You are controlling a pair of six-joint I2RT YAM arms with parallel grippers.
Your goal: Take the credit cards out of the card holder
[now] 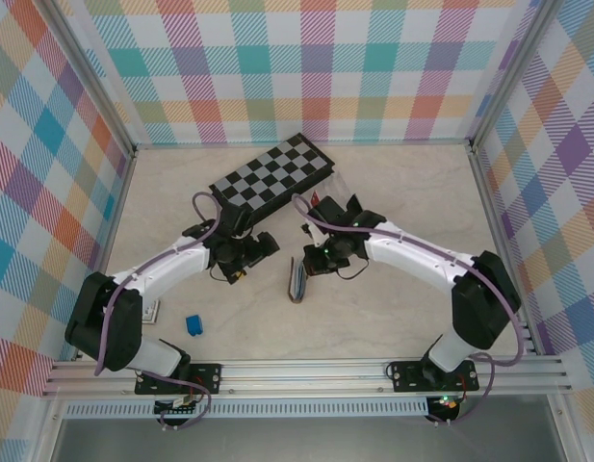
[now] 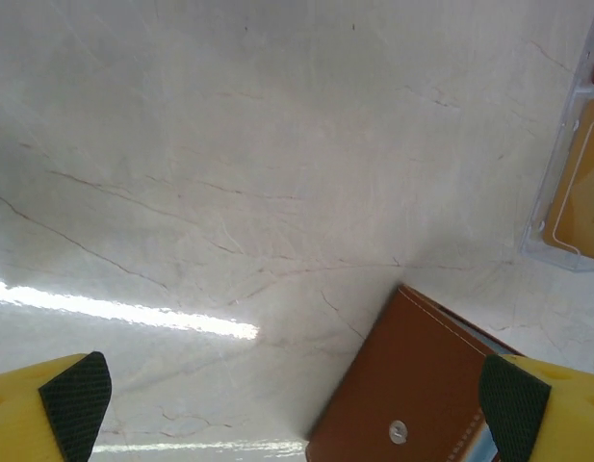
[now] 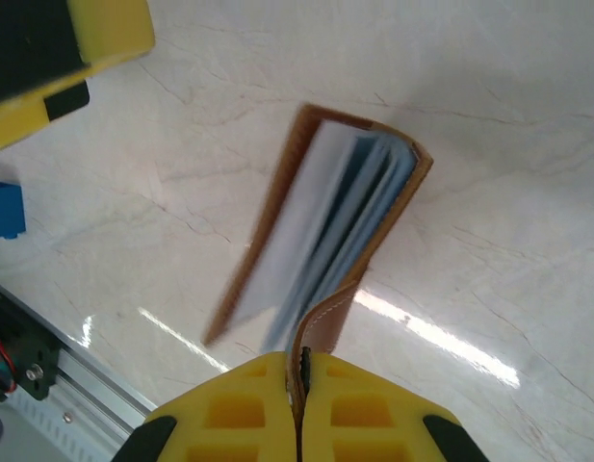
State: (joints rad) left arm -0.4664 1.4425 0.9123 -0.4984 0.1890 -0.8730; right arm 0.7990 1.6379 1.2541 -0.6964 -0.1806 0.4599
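Observation:
The brown leather card holder (image 3: 374,207) hangs partly open, its pale blue-grey inner leaves fanned toward the table. My right gripper (image 3: 298,373) is shut on its snap tab. Seen from above, the card holder (image 1: 297,281) stands on edge just below the right gripper (image 1: 312,262). The credit cards are hidden among the leaves. My left gripper (image 1: 267,245) is open, just left of the holder. In the left wrist view its fingertips (image 2: 77,397) stand wide apart with the holder's brown cover (image 2: 412,385) and its snap stud near the right finger, untouched.
A folded chessboard (image 1: 272,173) lies behind both grippers, with a clear plastic box (image 2: 574,183) beside it. A small blue block (image 1: 193,324) sits near the left arm's base, and a small flat item (image 1: 152,310) lies left of it. Metal rails (image 1: 306,371) edge the near side.

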